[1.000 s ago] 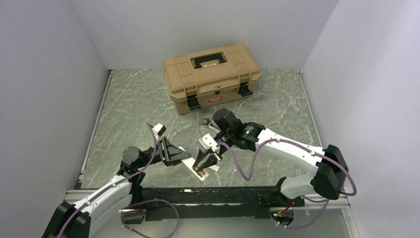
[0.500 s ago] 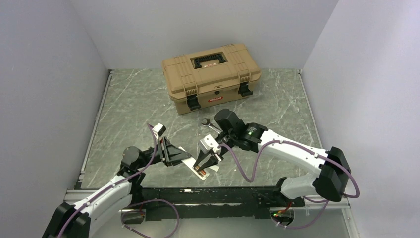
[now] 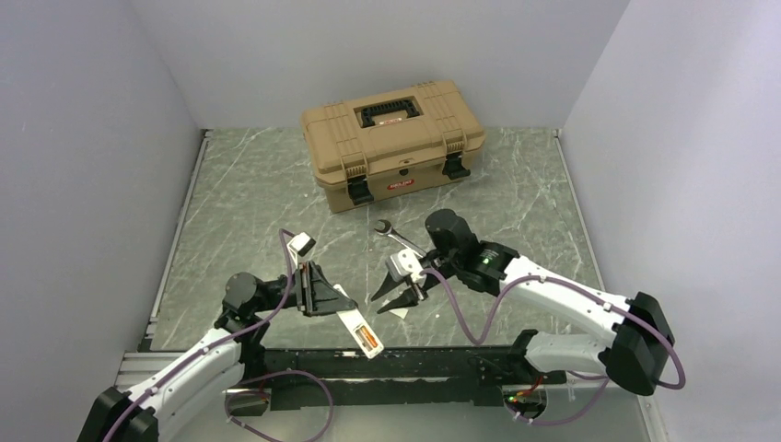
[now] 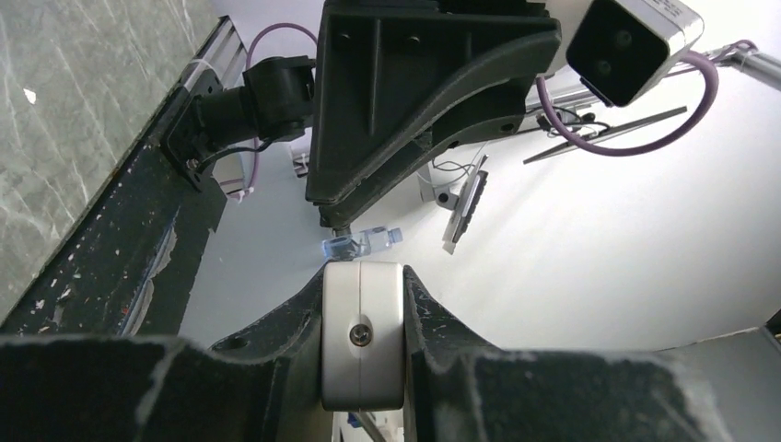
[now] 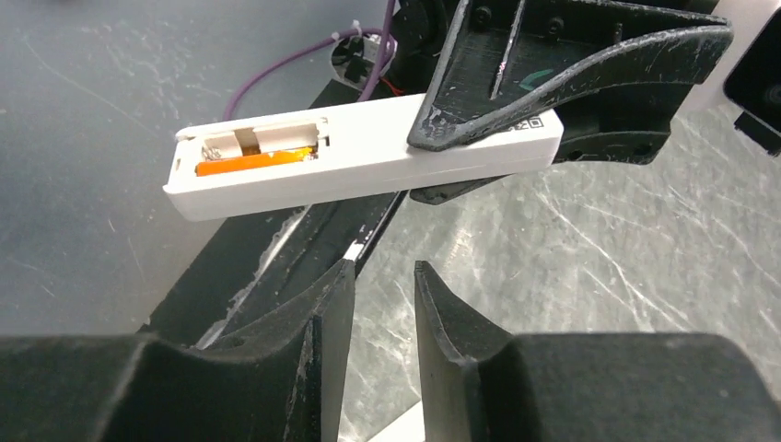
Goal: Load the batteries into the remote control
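The left pincer (image 3: 332,299) is squeezed tight on one end of the remote control (image 5: 368,157). It holds the white bar up in the air over the near edge of the table (image 3: 249,203), with the orange-brown slot facing up. The right pincer (image 5: 384,273) has a small gap between its fingers and holds nothing, and it hangs just beside the remote.

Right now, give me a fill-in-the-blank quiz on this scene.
The left gripper holds the remote control, whose open battery recess looks ____ inside.
The right gripper holds ____.
The lid of the toolbox is ____.
Missing words: orange; nothing; closed.
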{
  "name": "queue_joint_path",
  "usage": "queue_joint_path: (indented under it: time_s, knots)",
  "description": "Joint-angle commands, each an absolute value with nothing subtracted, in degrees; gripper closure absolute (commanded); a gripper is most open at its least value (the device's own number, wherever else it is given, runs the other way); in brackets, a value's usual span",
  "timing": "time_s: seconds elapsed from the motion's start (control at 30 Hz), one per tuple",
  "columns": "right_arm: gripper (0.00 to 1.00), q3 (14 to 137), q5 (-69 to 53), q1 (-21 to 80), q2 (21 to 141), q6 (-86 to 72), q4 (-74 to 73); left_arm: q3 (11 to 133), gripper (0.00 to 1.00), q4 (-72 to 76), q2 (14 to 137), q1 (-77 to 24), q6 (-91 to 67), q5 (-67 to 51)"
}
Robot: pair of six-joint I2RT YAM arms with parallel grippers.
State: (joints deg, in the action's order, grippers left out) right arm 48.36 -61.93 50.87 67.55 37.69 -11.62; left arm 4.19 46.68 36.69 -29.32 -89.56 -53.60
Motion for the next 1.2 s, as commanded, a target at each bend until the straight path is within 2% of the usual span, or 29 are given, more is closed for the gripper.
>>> queue_joint_path:
  time_s: [0.0, 0.1, 0.3, 0.37, 0.43, 0.5, 0.57, 0.67, 0.8, 0.93, 1.17]
  knots:
    - [0.67, 44.7, -61.1, 50.9, 62.2, 28.2, 0.1, 6.5, 1.0, 47.9, 36.0, -29.4, -85.4, -55.7]
    - [0.63, 40.6, -56.4, 51.0, 57.8, 19.0, 8.3, 8.1, 1.0, 39.6, 34.7, -29.4, -79.7, -55.5]
    - [0.56, 32.4, -45.8, 51.0, 50.1, -1.9, 20.6, 16.2, 1.0, 10.4, 29.9, -29.5, -58.0, -49.7]
    - [0.53, 29.7, -42.3, 51.0, 47.9, -8.6, 24.3, 17.7, 1.0, 4.9, 28.9, -29.5, -53.5, -47.6]
    - [0.52, 27.8, -39.4, 51.0, 46.4, -13.4, 25.3, 17.9, 1.0, 3.9, 28.5, -29.5, -51.5, -46.6]
    - [0.45, 27.7, -35.4, 51.0, 45.8, -18.4, 23.5, 17.0, 1.0, 6.0, 28.4, -29.5, -51.8, -46.2]
    - [0.42, 29.4, -30.3, 51.1, 46.3, -23.5, 18.8, 16.0, 1.0, 8.7, 28.7, -29.4, -52.7, -46.2]
    - [0.33, 35.3, -25.2, 51.0, 49.6, -27.4, 6.9, 15.4, 1.0, 10.0, 28.9, -29.4, -53.5, -45.4]
    - [0.25, 38.4, -27.0, 51.0, 55.2, -30.2, 1.6, 15.7, 1.0, 10.1, 28.7, -29.4, -53.6, -44.7]
    - [0.23, 36.0, -28.4, 51.2, 56.0, -32.5, 5.5, 16.7, 1.0, 8.6, 28.7, -29.5, -53.1, -44.3]
    - [0.22, 35.6, -27.5, 52.8, 57.9, -31.4, 4.2, 17.5, 1.0, 7.8, 28.6, -29.5, -53.2, -44.1]
